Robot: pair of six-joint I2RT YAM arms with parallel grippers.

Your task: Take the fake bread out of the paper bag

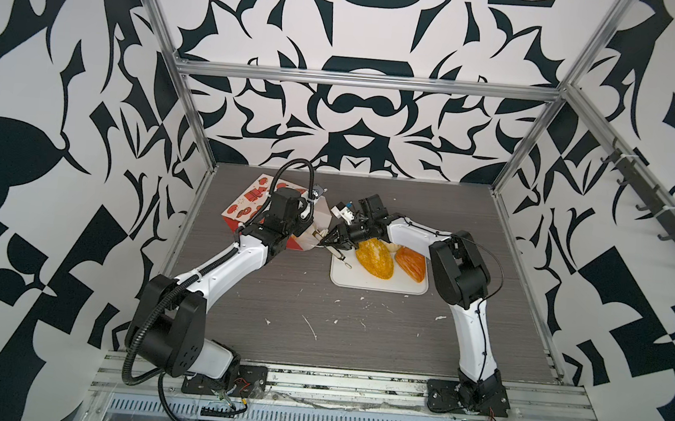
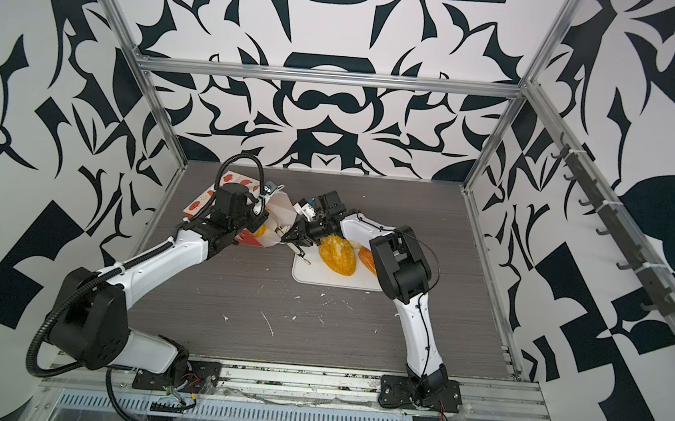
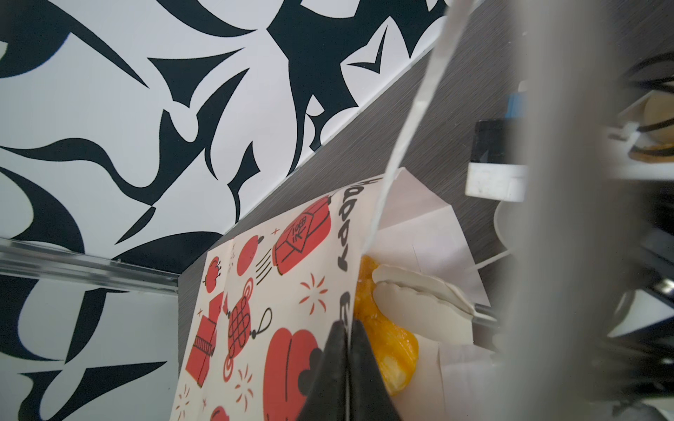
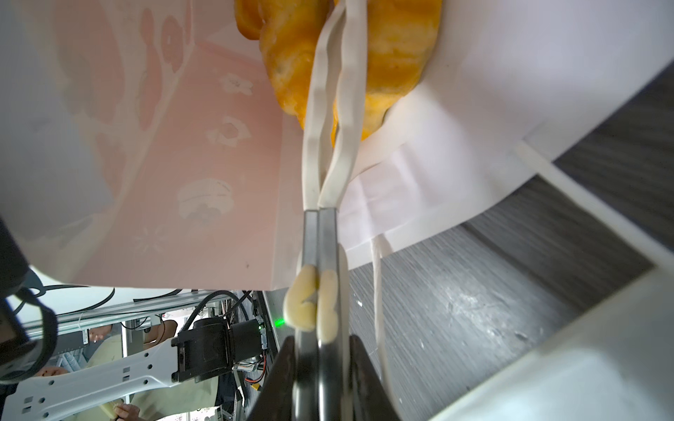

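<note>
The paper bag [image 1: 251, 204] is lying on its side at the back of the table [image 1: 317, 322], with its mouth facing the white tray [image 1: 342, 279]. The left gripper [image 3: 348, 328] is pinching the bag's top edge tight. The right gripper [image 4: 321, 342] is squeezing a pair of tongs [image 4: 321, 233]. Their white tips are reaching inside the bag, close together and touching a golden bread [image 4: 397, 47]. Whether they are pinching it is hard to tell. A yellow bread [image 1: 375, 258] and an orange loaf [image 1: 411, 264] are lying on the tray, just beside the bag's mouth. The front of the table is lying bare.
</note>
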